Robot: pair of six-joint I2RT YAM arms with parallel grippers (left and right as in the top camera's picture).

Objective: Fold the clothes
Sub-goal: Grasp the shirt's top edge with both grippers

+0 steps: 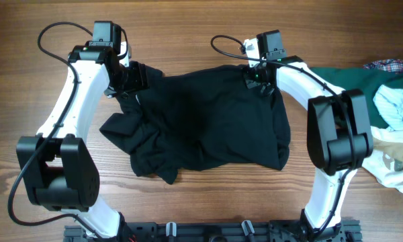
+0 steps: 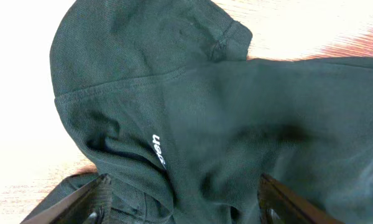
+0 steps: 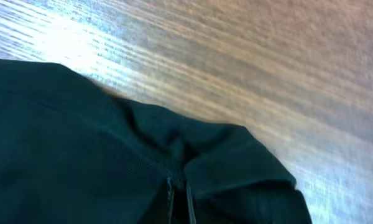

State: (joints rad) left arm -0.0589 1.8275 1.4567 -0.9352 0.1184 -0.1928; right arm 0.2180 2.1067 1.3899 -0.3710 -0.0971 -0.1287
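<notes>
Black polo shirt (image 1: 208, 121) lies rumpled mid-bench, with its near-left part bunched into folds. Along the right edge I see a cream cloth (image 1: 389, 165) nearest, then a pale blue garment (image 1: 397, 107), then a dark green garment (image 1: 379, 84) behind it. Farther back, my left gripper (image 1: 131, 79) is at the shirt's far-left corner. Its fingers (image 2: 93, 196) are spread wide with fabric below them, and white lettering (image 2: 157, 151) shows just ahead. My right gripper (image 1: 260, 82) is at the far-right corner, fingers pinched together on the shirt's edge.
</notes>
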